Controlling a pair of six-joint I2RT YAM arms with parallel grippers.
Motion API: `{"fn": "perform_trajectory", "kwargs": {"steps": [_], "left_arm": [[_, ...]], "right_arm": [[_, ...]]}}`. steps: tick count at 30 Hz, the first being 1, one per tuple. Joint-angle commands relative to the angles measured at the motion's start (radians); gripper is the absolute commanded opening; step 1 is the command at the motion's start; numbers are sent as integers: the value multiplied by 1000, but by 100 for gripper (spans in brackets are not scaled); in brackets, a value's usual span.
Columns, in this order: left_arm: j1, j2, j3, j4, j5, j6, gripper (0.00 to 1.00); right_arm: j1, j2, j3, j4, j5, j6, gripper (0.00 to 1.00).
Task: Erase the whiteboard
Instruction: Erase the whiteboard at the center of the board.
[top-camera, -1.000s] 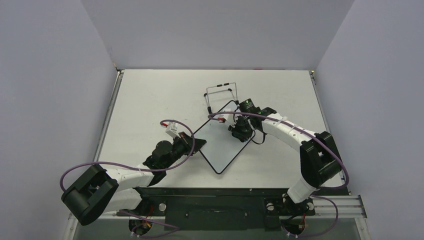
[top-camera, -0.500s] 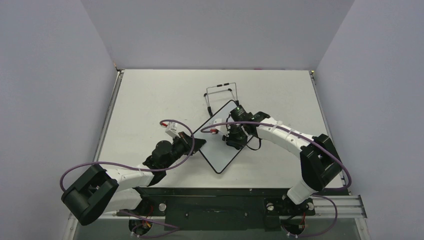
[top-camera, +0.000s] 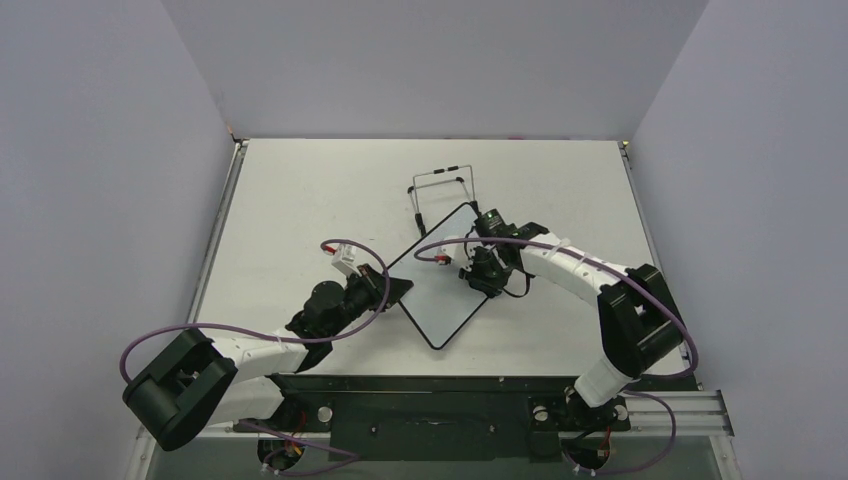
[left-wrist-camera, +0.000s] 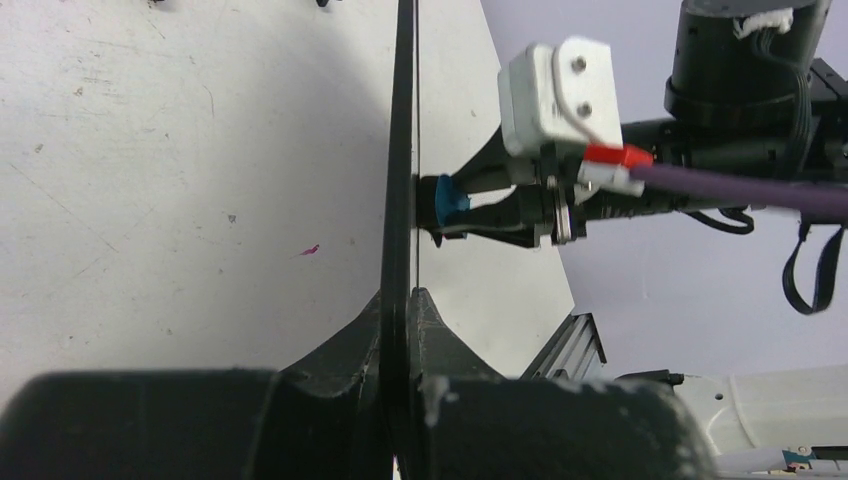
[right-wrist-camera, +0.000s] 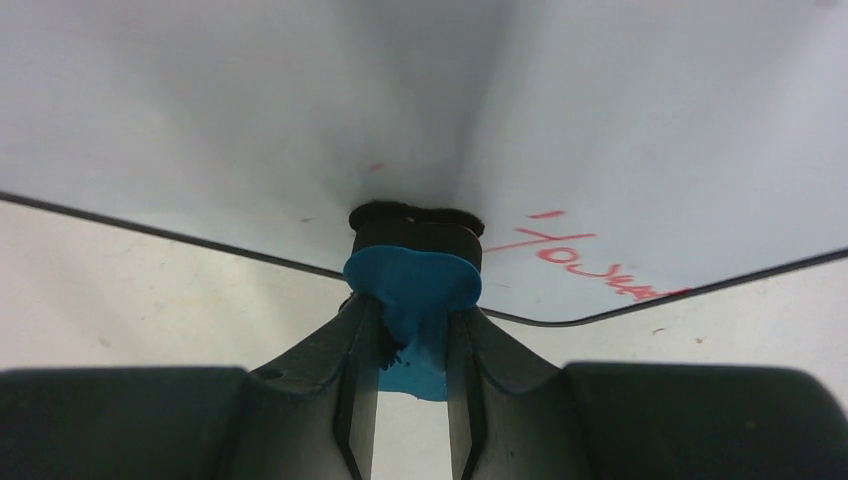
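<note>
The whiteboard (top-camera: 436, 300) sits tilted as a diamond at the table's middle, and my left gripper (top-camera: 401, 290) is shut on its left edge. The left wrist view shows the board edge-on (left-wrist-camera: 402, 150), clamped between my left fingers (left-wrist-camera: 402, 303). My right gripper (top-camera: 480, 272) stands over the board's right part, shut on a small blue eraser (right-wrist-camera: 412, 282) whose black pad presses on the white surface (right-wrist-camera: 620, 110). Red handwriting (right-wrist-camera: 590, 262) lies near the board's corner, just right of the eraser. The eraser's black pad touches the board.
A silver wire stand (top-camera: 442, 185) stands just behind the board's far corner. Purple cables loop over both arms. Grey walls close in the table on three sides, and a metal rail runs along the near edge.
The right gripper slid the eraser left and nearer across the board, then back to the right. The left arm and the board stayed put.
</note>
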Motion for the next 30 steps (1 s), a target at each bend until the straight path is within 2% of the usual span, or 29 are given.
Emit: {"fn": "perform_trajectory", "kwargs": {"steps": [1,5,9,13,18,20,24,27,30], "left_arm": [[-3,-22,49,210,18,-23,0],[-4,-29,49,204,17,-23,0],[-4,-44,46,191,15,-21,0],[-4,-52,42,188,12,-20,0],[-4,-45,39,200,12,-22,0],[-4,-42,40,201,12,-21,0],[-3,-34,43,205,14,-24,0],[-3,-36,44,206,18,-25,0],[-3,-42,44,199,17,-25,0]], "right_arm": [[94,-43,-19,-25,-56,-35,0],[91,-31,57,-6,-75,19,0],[-10,4,115,30,-64,78,0],[-60,43,98,35,7,67,0],[-34,50,11,-3,-11,1,0],[20,30,-1,-26,-39,-22,0],[74,-11,39,-34,-80,-8,0],[51,3,112,-16,-80,38,0],[-24,37,153,-7,-66,71,0]]}}
